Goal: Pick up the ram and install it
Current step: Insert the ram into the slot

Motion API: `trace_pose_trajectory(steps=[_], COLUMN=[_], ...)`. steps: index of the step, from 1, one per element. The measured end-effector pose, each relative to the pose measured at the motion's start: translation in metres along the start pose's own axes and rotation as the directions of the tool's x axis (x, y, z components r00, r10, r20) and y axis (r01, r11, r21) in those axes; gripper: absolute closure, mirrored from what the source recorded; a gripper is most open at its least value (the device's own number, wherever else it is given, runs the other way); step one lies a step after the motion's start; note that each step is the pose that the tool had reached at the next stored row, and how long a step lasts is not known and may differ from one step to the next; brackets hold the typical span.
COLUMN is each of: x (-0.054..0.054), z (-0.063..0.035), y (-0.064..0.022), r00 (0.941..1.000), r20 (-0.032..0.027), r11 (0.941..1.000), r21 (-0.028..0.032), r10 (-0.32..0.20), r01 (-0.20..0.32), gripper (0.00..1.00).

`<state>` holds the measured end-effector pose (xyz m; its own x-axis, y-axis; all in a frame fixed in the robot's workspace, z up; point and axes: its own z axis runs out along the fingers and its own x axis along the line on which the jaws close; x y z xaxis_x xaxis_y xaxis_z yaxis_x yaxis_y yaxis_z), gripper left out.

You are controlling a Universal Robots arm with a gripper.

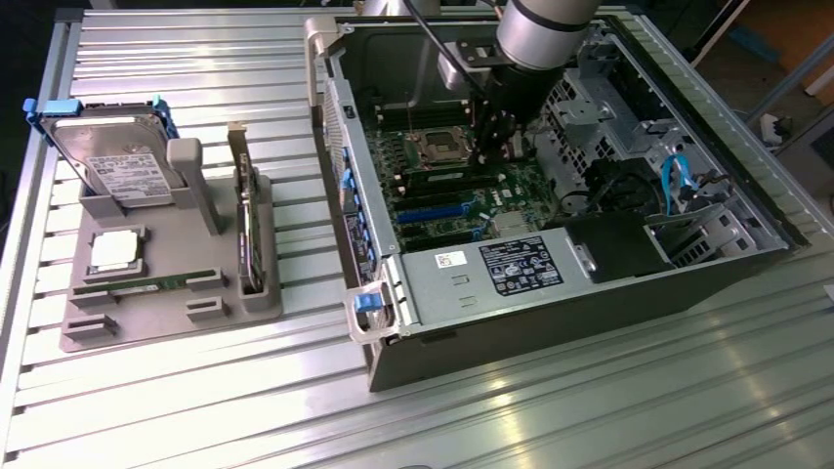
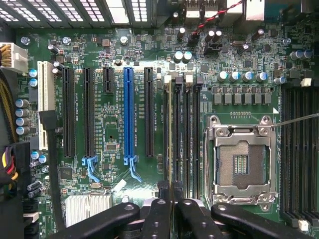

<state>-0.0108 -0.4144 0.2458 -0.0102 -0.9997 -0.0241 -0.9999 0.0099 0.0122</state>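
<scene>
Dark fingers of the pincer (image 2: 173, 198), pressed almost together, pinch the ram (image 2: 171, 134) by its upper edge. The stick shows edge-on along a memory slot, between the open processor socket (image 2: 241, 162) and the blue expansion slot (image 2: 128, 114). It looks light, stiff, thin and fragile, and is best held by its flat faces, clear of the contacts. From outside, the arm reaches down into the open computer case (image 1: 548, 337) on the ribbed surface (image 1: 195, 410). A parts tray (image 1: 156, 322) sits well apart at the exterior view's left.

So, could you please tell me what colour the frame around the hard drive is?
Blue; the frame around the hard drive shows best in the exterior view.
</scene>
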Motion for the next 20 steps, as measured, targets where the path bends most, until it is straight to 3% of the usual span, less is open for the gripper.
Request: trace_pose_trajectory(steps=[2, 20], x=[0.0000, 0.0005], z=[0.0000, 0.0020], y=[0.0000, 0.0003], r00=[1.0000, 1.0000], r20=[0.0001, 0.0000], r11=[1.0000, 1.0000], r21=[0.0026, 0.0052], r10=[0.000, -0.002], r01=[0.000, 0.002], gripper=[0.88, 0.88])
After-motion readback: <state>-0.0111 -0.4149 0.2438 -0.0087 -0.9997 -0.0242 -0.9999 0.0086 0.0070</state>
